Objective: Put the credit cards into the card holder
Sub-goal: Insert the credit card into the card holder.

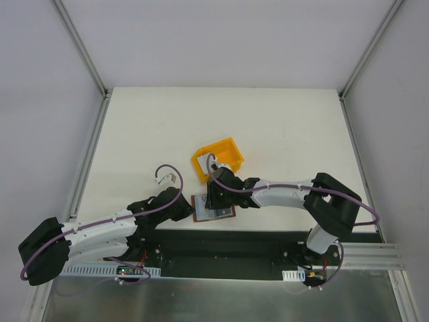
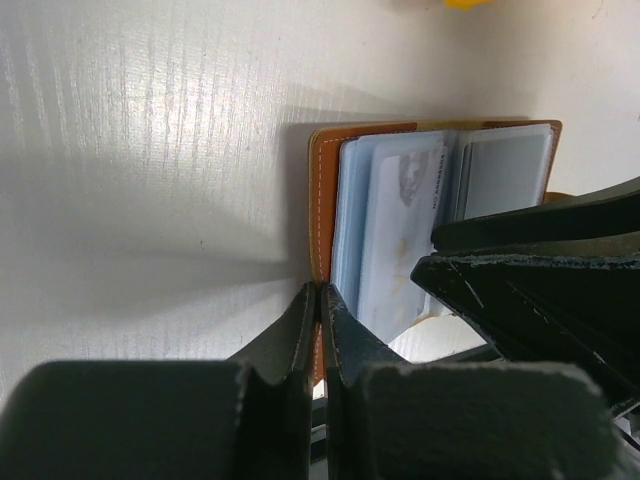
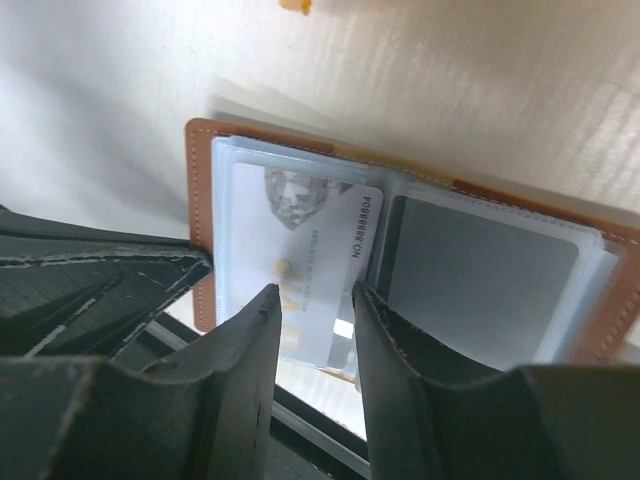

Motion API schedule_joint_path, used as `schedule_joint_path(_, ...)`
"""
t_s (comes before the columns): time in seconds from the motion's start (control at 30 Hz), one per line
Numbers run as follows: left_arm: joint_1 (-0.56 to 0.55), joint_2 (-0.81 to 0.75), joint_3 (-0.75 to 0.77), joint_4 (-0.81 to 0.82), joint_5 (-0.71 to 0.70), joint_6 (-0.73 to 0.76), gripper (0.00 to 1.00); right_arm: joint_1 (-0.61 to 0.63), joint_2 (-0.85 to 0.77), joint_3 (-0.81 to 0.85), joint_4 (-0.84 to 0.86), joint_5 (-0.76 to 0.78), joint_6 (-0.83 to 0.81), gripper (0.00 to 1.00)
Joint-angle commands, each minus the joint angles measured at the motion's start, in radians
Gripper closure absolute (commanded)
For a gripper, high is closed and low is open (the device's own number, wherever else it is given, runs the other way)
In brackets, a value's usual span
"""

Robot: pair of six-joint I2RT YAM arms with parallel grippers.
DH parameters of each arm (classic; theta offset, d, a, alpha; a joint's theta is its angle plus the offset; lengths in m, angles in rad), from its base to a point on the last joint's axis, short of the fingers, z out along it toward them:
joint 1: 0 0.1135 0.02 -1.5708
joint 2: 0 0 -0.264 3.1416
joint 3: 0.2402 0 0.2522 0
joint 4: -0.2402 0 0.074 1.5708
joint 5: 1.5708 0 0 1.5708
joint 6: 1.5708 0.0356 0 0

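The white tabletop (image 1: 281, 127) carries the open card holder (image 1: 203, 209) at its near edge. The left end effector (image 2: 319, 295) is clamped on its edge, I'd say to pin it flat so the right end effector (image 3: 313, 295), jaws apart, can nudge one printed credit card (image 3: 300, 230) into a clear pocket (image 3: 300, 160). One holder, one sure card, one yellow bin (image 1: 218, 159) beyond.

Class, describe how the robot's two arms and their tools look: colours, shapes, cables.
The left arm and right arm have white links with black joints; a purple cable loops along each. The left tool and right tool are black, with two flat, rough-edged fingers.
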Motion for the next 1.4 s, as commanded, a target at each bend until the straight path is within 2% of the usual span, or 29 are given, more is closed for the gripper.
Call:
schedule_joint_path(0.0,-0.008,-0.014,0.005,0.005,0.001,0.001,1.0,0.009,-0.048,0.036,-0.097,0.103,-0.039,0.62)
schedule_joint_path(0.17,-0.008,-0.015,0.005,0.005,0.001,0.004,1.0,0.01,-0.057,0.034,-0.139,0.123,-0.042,0.61)
schedule_joint_path(0.6,-0.01,-0.01,0.01,0.005,0.004,0.004,1.0,0.018,0.016,0.053,-0.041,-0.024,-0.021,0.61)
schedule_joint_path(1.07,-0.008,-0.007,0.024,0.006,0.008,0.014,1.0,0.022,0.045,0.065,0.07,-0.116,-0.002,0.63)
schedule_joint_path(1.27,-0.008,-0.028,0.03,0.005,0.016,0.025,1.0,0.018,-0.027,0.042,0.017,-0.018,-0.045,0.63)
schedule_joint_path(1.37,-0.01,-0.053,0.031,0.004,0.021,0.031,1.0,0.016,-0.08,0.047,-0.062,0.057,-0.079,0.61)
